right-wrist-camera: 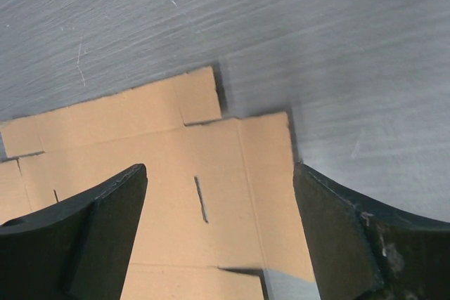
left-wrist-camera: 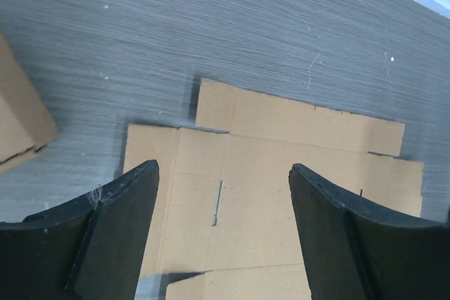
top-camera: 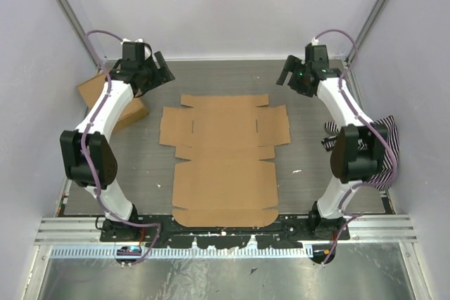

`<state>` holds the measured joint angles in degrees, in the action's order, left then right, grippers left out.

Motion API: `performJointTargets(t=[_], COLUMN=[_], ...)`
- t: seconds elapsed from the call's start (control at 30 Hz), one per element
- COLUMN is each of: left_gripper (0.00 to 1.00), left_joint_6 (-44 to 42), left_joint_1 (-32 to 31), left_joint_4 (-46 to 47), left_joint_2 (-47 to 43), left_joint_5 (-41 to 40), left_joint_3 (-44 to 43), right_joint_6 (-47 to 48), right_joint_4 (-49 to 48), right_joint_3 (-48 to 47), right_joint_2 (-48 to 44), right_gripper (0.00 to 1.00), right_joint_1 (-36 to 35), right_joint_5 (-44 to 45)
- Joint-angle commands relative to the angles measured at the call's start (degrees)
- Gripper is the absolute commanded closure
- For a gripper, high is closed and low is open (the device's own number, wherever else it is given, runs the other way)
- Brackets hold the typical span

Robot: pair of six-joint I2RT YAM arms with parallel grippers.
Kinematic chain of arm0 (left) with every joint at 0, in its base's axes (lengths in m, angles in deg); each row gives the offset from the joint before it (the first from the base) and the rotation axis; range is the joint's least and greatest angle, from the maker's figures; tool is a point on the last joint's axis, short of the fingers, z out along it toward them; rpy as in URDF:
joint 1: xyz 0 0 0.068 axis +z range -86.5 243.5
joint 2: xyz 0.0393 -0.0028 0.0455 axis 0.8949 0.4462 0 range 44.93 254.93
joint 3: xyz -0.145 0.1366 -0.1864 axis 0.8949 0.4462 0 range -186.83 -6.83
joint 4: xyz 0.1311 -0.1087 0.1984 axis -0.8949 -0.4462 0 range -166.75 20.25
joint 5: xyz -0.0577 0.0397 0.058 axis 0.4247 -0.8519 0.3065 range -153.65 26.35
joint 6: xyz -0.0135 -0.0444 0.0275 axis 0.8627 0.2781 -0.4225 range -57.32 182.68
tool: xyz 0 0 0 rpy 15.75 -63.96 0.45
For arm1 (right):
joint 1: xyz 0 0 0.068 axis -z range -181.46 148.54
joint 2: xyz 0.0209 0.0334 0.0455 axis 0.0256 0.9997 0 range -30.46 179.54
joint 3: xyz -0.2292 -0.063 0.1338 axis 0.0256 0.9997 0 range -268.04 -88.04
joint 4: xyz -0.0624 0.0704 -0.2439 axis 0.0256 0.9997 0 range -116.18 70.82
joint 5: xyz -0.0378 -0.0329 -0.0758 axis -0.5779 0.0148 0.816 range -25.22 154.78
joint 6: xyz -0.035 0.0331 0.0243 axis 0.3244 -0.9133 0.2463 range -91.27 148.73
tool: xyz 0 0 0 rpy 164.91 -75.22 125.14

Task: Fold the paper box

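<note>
Grey, wood-grained tabletop (top-camera: 302,149) filled the floor of a pale-walled enclosure, with a ribbed metal rail (top-camera: 225,233) running along its near edge where both arm bases were bolted. At the middle of the table lay the paper box (top-camera: 223,173), a plain brown corrugated cardboard mailer, completely unfolded and flat. Its tabbed flaps, slits and crease lines were all spread out, and its near edge sat just beside the rail.

The left gripper (top-camera: 158,72) hung over the table beyond the sheet's far left corner, its black fingers spread wide with nothing between them. Its wrist view showed the left gripper (left-wrist-camera: 223,170) apart from the paper box (left-wrist-camera: 281,124) below, with one short slit visible in the gap. The right gripper (top-camera: 287,75) mirrored it near the far right corner, also spread wide and empty. From its own wrist camera the right gripper (right-wrist-camera: 219,170) framed the corner flaps of the paper box (right-wrist-camera: 140,117).

A squarish brown cardboard carton (top-camera: 91,89) rested at the left wall, partly hidden behind the left arm, well apart from the mailer. It also showed at the left edge of the left wrist view (left-wrist-camera: 17,124). A black-and-white striped cloth (top-camera: 387,135) lay by the right arm's elbow.
</note>
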<state>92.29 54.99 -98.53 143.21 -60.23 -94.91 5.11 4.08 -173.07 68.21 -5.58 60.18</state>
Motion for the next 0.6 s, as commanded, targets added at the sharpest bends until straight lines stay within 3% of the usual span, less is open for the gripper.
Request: performJointTargets(t=[0.0, 0.3, 0.57], left_gripper=[0.19, 0.19, 0.20], left_joint_6=[-1.22, -3.50, -4.64], left_joint_1=[-0.21, -2.33, -3.15], left_joint_4=[-2.19, -4.64, -6.24], left_joint_2=[6.56, 20.43, 27.94], left_joint_5=[3.28, 0.69, -0.08], left_joint_3=[-5.35, -16.54, -21.71], right_joint_6=[1.59, 1.47, 2.88], right_joint_4=[1.21, 1.75, 3.24], right_joint_3=[-9.98, -24.44, -28.05], right_joint_2=[10.02, 27.00, 32.39], right_gripper=[0.13, 0.11, 0.12], right_joint_1=[-3.32, -5.76, -6.50], right_joint_5=[-1.74, 0.01, 0.61])
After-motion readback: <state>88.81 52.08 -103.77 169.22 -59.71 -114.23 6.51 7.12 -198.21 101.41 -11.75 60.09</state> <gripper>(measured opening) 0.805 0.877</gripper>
